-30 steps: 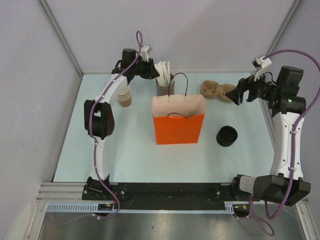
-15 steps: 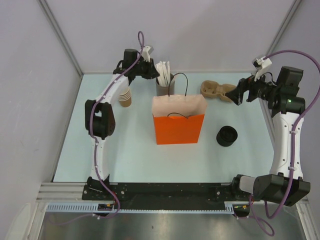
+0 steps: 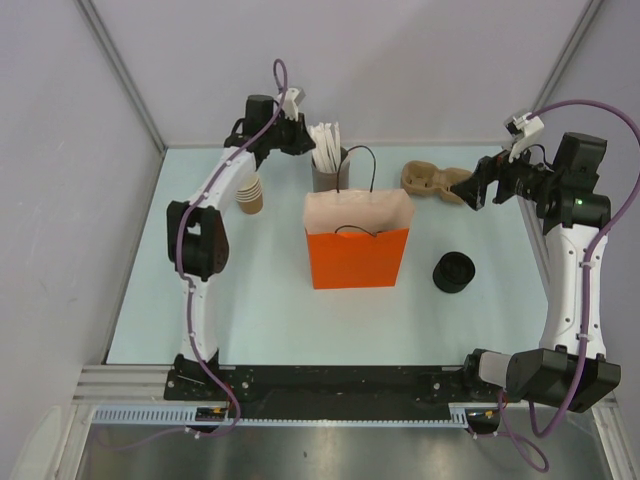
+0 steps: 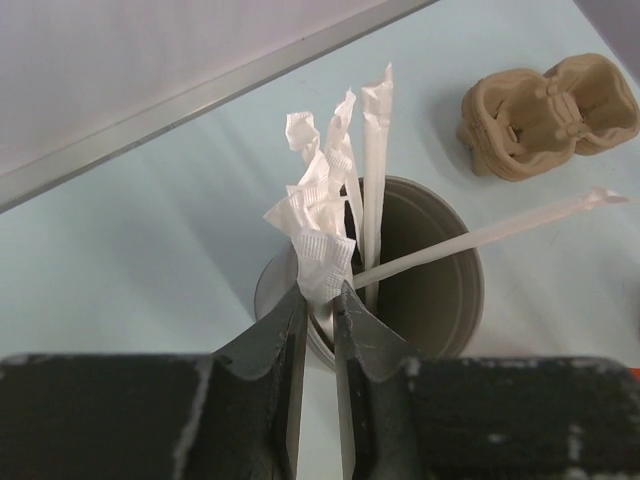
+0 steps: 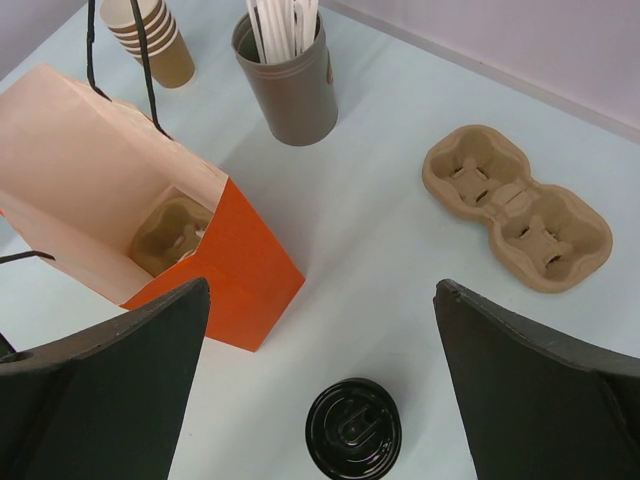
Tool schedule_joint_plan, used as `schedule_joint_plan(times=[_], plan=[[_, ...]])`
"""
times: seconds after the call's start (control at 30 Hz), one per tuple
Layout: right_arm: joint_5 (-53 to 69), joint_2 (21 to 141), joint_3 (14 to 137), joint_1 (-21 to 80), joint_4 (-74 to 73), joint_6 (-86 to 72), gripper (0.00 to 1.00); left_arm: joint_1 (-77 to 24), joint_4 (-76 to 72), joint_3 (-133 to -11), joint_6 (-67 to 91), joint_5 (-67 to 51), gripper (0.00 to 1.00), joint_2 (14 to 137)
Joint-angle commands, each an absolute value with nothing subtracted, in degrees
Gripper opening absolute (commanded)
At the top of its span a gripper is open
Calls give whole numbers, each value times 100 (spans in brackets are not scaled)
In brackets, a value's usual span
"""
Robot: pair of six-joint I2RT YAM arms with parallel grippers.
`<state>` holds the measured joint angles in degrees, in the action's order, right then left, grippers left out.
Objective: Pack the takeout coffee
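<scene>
Closing over the last second, left gripper (image 4: 320,292) clamps 1 wrapped straw (image 4: 322,262) in the holder (image 4: 440,290) beneath; right gripper (image 5: 318,300) gapes wide. Bag (image 5: 235,275) below it holds 1 carrier (image 5: 172,235); no lone coffee cup visible, packing barely begun.

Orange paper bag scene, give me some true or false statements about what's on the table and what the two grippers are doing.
1. The orange paper bag stands upright on the pale blue table. True.
2. The black round lid lies inside the bag. False: it lies on the table, right of the bag.
3. The left gripper pinches a white paper-wrapped straw in the grey cup. True.
4. The right gripper is shut on the tan pulp cup carrier. False: its jaws are wide open and hold nothing.
5. A second pulp carrier sits at the bottom of the bag. True.
</scene>
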<state>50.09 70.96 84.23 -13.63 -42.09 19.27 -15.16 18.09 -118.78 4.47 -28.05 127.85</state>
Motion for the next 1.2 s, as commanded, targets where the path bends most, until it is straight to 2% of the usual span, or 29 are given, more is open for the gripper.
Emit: schedule_joint_plan(times=[0.0,1.17], plan=[[5159,6943,8437,-1389,-4052,1854,100,-1556,1661,-11813,299,-2628,19,12085],[5309,6829,8402,-1336,-4113,1925,100,-1538,2100,-11742,35,-2356,17,10934]])
